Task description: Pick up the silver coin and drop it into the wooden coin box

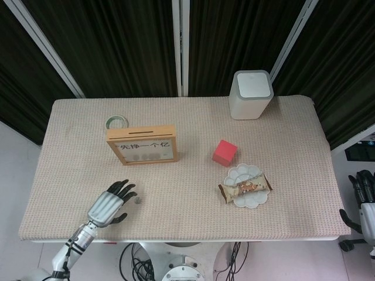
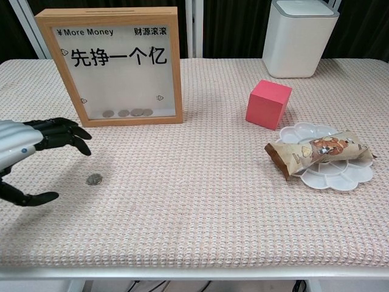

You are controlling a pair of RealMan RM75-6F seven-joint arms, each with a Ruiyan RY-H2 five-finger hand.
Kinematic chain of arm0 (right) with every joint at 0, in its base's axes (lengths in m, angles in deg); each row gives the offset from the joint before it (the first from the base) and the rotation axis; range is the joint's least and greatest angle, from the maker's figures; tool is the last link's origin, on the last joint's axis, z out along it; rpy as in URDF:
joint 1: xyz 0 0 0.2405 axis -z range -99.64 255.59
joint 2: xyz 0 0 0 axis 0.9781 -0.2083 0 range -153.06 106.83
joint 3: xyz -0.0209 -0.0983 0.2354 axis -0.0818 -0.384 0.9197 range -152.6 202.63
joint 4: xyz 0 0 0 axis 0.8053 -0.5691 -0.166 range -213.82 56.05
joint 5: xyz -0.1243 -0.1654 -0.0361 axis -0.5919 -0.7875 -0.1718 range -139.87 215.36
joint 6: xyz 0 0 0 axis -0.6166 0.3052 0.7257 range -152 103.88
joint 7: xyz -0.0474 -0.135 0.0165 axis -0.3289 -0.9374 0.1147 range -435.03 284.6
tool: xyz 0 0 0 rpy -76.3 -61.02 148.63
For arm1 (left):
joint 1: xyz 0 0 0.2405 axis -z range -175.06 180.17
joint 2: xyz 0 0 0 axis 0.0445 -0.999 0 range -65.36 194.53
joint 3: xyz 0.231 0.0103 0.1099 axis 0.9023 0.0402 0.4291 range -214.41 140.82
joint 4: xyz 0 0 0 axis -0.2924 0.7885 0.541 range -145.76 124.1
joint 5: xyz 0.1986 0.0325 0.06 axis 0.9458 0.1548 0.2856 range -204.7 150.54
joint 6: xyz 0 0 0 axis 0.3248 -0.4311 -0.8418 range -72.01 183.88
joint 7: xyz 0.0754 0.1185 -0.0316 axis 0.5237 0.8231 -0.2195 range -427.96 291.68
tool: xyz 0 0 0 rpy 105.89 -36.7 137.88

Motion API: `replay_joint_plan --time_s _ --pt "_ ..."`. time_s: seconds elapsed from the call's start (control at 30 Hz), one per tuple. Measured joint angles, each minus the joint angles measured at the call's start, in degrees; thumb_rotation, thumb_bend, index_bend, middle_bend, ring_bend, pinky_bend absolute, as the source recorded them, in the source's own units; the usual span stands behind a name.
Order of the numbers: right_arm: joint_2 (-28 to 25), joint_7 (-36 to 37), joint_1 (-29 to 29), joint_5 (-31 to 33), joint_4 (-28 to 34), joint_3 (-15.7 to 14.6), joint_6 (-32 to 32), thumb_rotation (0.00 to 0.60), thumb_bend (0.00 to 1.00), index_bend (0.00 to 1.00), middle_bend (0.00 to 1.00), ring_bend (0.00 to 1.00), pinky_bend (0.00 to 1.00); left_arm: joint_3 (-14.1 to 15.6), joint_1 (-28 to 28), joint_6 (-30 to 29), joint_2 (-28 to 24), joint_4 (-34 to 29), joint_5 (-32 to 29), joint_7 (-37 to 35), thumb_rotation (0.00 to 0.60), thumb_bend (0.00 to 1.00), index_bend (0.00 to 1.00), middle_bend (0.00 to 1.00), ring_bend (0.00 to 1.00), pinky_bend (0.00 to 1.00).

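The silver coin (image 2: 93, 179) lies flat on the table (image 2: 213, 213), in front of the wooden box (image 2: 114, 66). The left hand (image 2: 27, 152) is open, empty, just beside it. The coin looks tiny, thin, hard and slippery, so pinch its edges.
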Motion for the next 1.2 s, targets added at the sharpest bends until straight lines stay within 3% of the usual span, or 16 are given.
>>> replay_joint_plan --time_s 0.3,0.63,1.2 --pt "0.15 0.60 0.15 0.77 -0.55 0.17 -0.50 0.600 0.22 0.00 0.00 0.00 0.00 -0.02 1.58 1.61 3.54 4.12 -1.74 -1.62 0.600 0.33 0.28 0.12 0.04 0.16" --pt "-0.07 1.00 0.24 0.71 -0.49 0.24 -0.47 0.600 0.22 0.00 0.00 0.00 0.00 0.41 2.23 1.75 5.29 6.91 -3.21 -1.87 0.600 0.31 0.36 0.12 0.04 0.16" --pt "0.14 1.72 0.39 1.62 -1.50 0.35 -1.39 0.600 0.24 0.00 0.00 0.00 0.00 1.07 3.27 1.47 6.56 8.97 -3.81 -3.41 0.600 0.31 0.36 0.12 0.04 0.16"
